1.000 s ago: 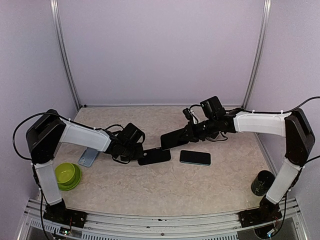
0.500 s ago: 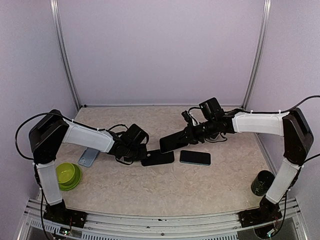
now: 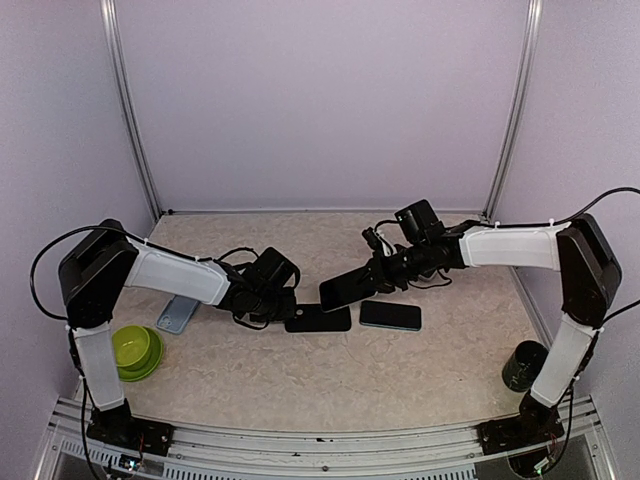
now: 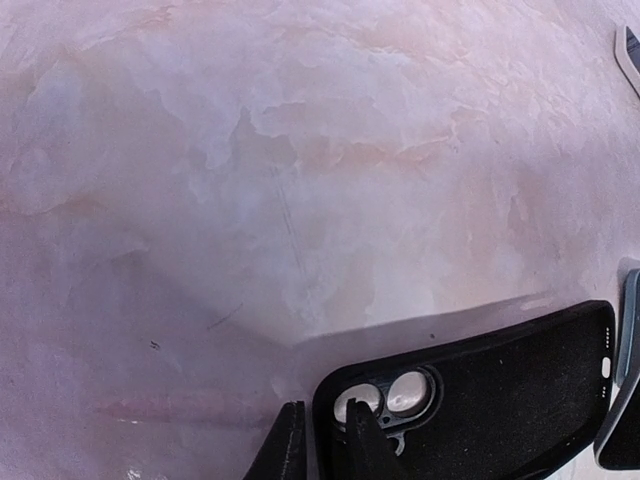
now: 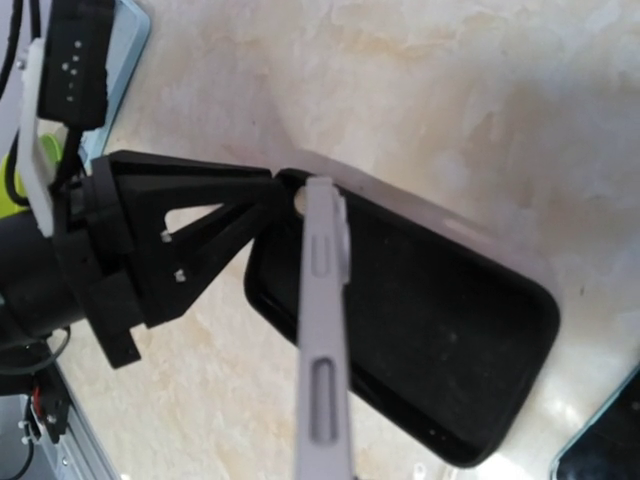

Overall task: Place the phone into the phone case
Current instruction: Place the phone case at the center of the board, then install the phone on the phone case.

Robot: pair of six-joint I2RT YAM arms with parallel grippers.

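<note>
Smartphone [image 3: 345,287], dark-faced with a pale metallic edge, hung tilted above the mottled beige bench [image 3: 330,385], clamped at its upper end in the closed right end effector [image 3: 383,272]; its lower end pointed down towards the black soft-lined phone case [image 3: 320,319], which lay flat on the bench with its open side up. In the right wrist view the smartphone stood edge-on over the camera-cutout end of the phone case, its tip close to the rim; whether it touched the rim could not be told. The left end effector [image 4: 325,425] sat low at that same end, one finger [image 4: 288,445] outside the rim and the other inside, beside the cutout; the two fingers stood close together, but whether they pinched the rim could not be told. A second dark phone with a teal edge [image 3: 390,315] lay flat just right of the phone case; a pale blue case [image 3: 177,313] lay partly under the left arm; a lime-green bowl [image 3: 135,352] stood near the left base, and a black cup [image 3: 524,365] near the right base.
</note>
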